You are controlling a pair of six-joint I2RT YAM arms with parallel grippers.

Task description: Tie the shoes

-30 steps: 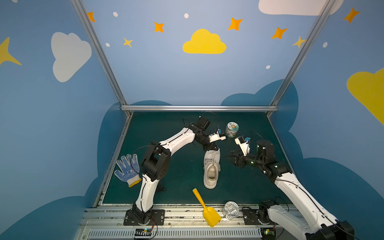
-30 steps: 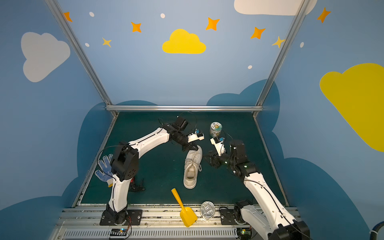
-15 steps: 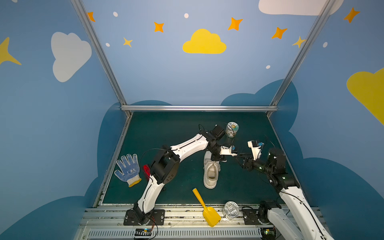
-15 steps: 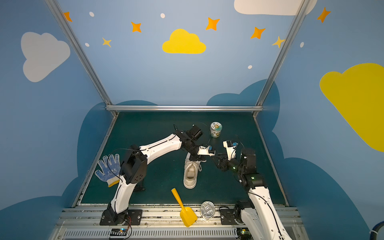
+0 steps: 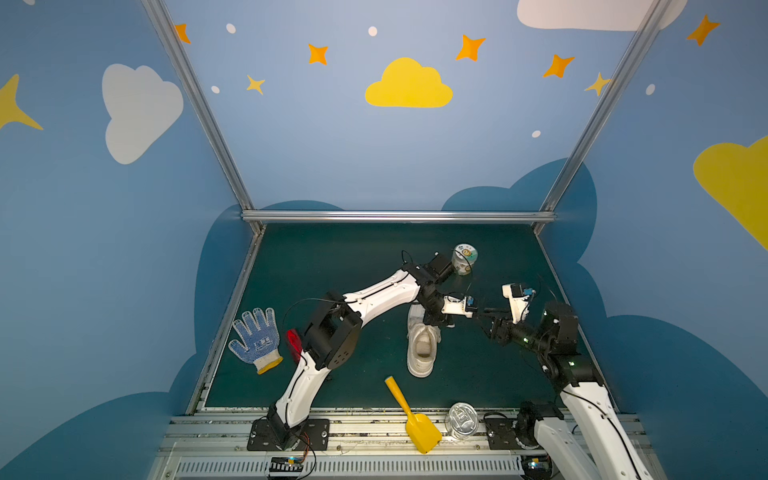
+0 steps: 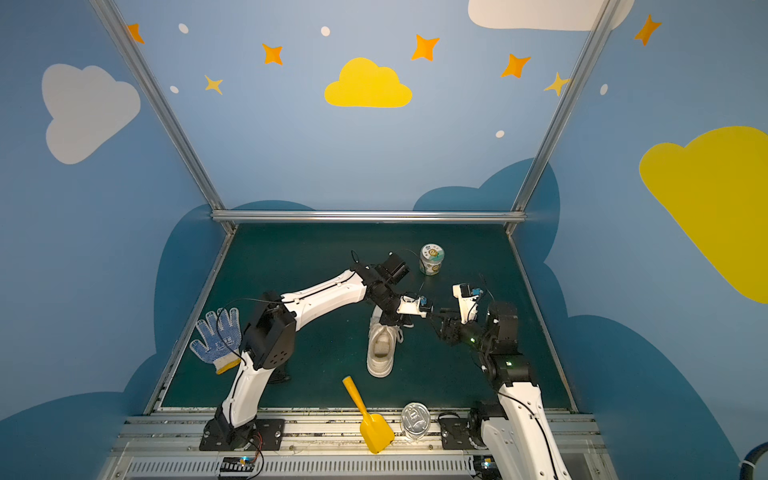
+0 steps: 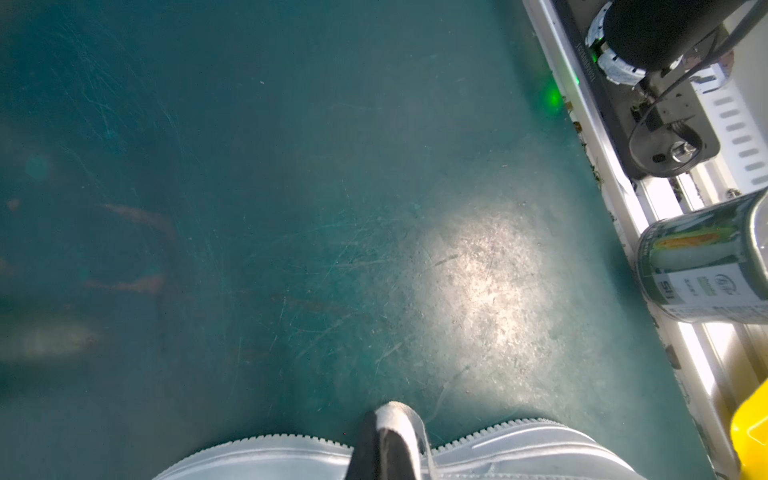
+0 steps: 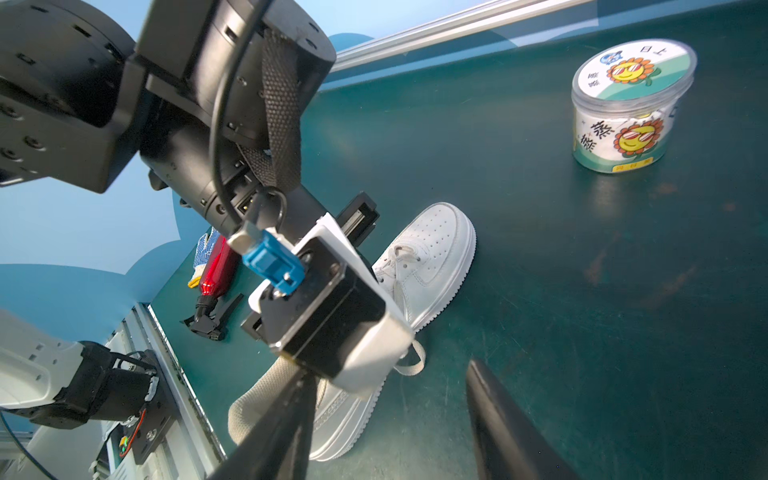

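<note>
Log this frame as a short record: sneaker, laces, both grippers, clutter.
sneaker: white, upright on the mat
laces: threaded, one loose loop at the side, no bow seen
left gripper: shut above the sneaker; grip on a lace unclear
right gripper: open, empty, right of the sneaker
clutter: glove, tub, scoop, can

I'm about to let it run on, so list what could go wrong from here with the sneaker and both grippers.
The open right gripper sits almost against the left arm's wrist camera; any nearer and they could collide.
The left gripper is shut, apparently on a lace, and nothing pins the sneaker; a pull may drag it.
The jar stands close beside the left arm and could be bumped.
</note>
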